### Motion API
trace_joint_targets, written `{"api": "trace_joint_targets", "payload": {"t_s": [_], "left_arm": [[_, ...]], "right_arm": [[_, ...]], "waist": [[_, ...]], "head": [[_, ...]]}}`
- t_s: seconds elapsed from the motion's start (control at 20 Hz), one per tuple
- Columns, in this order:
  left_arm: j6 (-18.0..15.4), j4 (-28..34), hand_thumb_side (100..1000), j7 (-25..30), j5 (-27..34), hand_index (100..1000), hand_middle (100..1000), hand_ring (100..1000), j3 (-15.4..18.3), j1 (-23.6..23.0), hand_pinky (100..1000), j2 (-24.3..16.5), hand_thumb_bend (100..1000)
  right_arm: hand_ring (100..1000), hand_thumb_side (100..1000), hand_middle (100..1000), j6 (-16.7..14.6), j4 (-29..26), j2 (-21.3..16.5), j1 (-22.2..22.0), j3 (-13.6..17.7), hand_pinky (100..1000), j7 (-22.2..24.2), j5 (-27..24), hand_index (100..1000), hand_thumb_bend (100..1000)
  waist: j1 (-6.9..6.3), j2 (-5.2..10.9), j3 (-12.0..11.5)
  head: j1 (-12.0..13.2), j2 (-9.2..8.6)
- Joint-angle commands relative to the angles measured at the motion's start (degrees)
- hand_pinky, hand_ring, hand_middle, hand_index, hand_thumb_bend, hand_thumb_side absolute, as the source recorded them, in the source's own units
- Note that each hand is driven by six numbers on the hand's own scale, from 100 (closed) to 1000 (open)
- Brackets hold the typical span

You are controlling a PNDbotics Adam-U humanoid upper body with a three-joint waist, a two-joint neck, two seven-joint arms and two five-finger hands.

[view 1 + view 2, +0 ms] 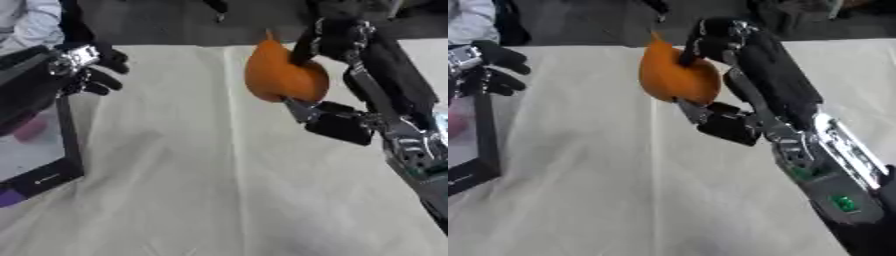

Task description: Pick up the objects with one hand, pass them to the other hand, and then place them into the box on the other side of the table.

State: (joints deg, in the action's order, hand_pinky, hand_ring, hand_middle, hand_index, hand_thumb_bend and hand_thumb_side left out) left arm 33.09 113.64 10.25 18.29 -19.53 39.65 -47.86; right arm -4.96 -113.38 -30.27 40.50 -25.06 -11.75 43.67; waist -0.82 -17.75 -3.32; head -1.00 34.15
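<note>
The right robot hand (710, 75) has its fingers curled over the top and its thumb tucked under an orange pear-shaped object (677, 75), carrying it clear above the cloth-covered desk (219, 190) near the far edge. The object's long axis runs at a slant, its narrow stem end pointing up and away, the broad end low against the thumb. The left robot hand (92, 70) hangs well apart to the object's left, fingers extended and holding nothing, just above the black-rimmed box (70, 145) at the desk's left side. So the handover gap lies sideways: the object must travel left, or the left robot hand come right, and the exposed left flank of the fruit looks like the side free to take
</note>
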Motion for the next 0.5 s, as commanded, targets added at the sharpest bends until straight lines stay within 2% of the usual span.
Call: {"api": "trace_joint_targets", "payload": {"t_s": [0.05,0.35,0.45,0.5], "left_arm": [[1.7,1.0,907,3.1,-2.3,876,811,804,-2.5,3.1,878,-0.2,100],[4.2,1.0,873,5.0,-7.1,899,833,827,-5.9,7.2,897,2.6,100],[5.1,1.0,870,4.1,-8.7,906,832,830,-6.9,8.1,900,3.5,125],[5.7,1.0,860,3.6,-9.5,914,827,833,-7.3,8.3,904,3.8,172]], "right_arm": [[538,100,499,-2.1,-1.2,0.9,1.6,-1.8,721,-0.8,3.8,479,100],[545,100,495,-3.9,-1.2,2.8,2.7,-4.4,724,-2.4,7.3,475,100],[547,100,494,-4.4,-1.2,3.4,3.0,-5.0,725,-2.8,8.3,474,100],[549,100,493,-4.4,-1.2,3.6,3.0,-5.2,726,-3.0,8.8,472,100]], "waist": [[-0.14,1.84,-0.3],[-0.21,1.94,-0.7],[-0.2,1.94,-0.8],[-0.2,1.93,-0.8]], "head": [[0.6,-0.01],[2.1,0.14],[2.4,0.23],[2.6,0.2]]}}
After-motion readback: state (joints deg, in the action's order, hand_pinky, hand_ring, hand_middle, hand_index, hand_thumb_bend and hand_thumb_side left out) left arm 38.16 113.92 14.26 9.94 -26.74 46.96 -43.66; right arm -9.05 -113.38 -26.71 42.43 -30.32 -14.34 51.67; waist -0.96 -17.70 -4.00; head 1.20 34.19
